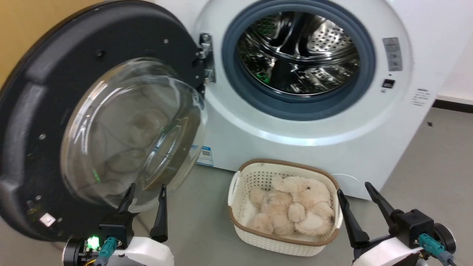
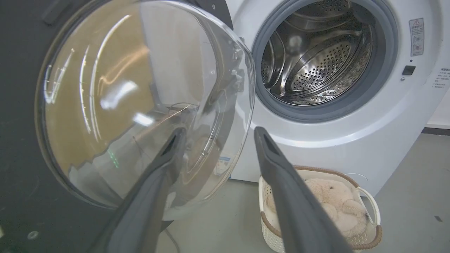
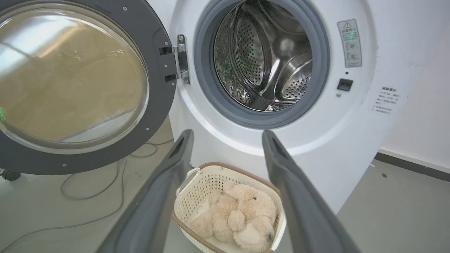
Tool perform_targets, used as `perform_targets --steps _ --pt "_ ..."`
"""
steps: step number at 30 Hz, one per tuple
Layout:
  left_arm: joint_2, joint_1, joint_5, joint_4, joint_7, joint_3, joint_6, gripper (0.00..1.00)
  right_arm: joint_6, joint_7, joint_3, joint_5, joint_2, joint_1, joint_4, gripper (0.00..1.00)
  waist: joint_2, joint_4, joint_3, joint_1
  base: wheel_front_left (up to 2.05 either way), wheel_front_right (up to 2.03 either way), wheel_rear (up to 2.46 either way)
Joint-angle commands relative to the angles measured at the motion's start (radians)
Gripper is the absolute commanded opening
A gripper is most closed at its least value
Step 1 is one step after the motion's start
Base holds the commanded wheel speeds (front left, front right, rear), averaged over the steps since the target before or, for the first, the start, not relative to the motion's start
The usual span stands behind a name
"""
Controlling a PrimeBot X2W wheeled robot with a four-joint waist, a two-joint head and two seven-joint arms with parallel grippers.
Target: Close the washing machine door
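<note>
Black plastic rims the large round washing machine door [image 1: 22,147], swung wide open at the left of the head view, its bulging clear glass bowl [image 1: 129,136] facing outward. At upper right, the big white front-loading washing machine [image 1: 258,136] bares a perforated steel drum [image 1: 299,51] ringed by a grey rubber gasket [image 1: 229,62]. The left fingers [image 1: 160,214], spread and empty, rise at lower left just before the glass. The right fingers [image 1: 347,218], likewise spread and empty, stand at lower right beside a white woven basket [image 1: 273,244] holding a cream plush toy [image 1: 292,210] on the smooth grey floor [image 1: 207,221]. The right wrist view shows the door's metal hinge [image 3: 181,59] square-on and loose cables [image 3: 91,189] curling across the floor below the door. The left wrist view catches streaked reflections in the glass.
</note>
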Motion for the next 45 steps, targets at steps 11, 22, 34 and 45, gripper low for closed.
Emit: perform_targets --steps 11,22,34,45 --pt "0.001 0.029 -0.021 -0.025 -0.032 0.011 0.021 1.0 0.0 -0.028 0.05 0.027 -0.015 -0.022 0.025 1.0 0.0 0.069 0.014 0.0 0.0 0.0 0.0" --pt "0.0 0.056 -0.045 -0.064 -0.059 0.019 0.053 1.0 0.0 -0.053 0.121 0.063 -0.04 -0.078 0.069 1.0 0.0 0.134 0.031 0.0 -0.01 -0.01 -0.01" --pt "0.0 0.071 -0.051 -0.083 -0.082 0.011 0.073 1.0 0.0 -0.08 0.16 0.096 -0.05 -0.108 0.101 1.0 0.0 0.179 0.032 0.0 -0.08 -0.08 -0.08" --pt "0.0 0.084 -0.06 -0.095 -0.105 0.008 0.088 1.0 0.0 -0.104 0.191 0.123 -0.062 -0.125 0.118 1.0 0.0 0.225 0.032 0.0 -0.01 -0.01 -0.01"
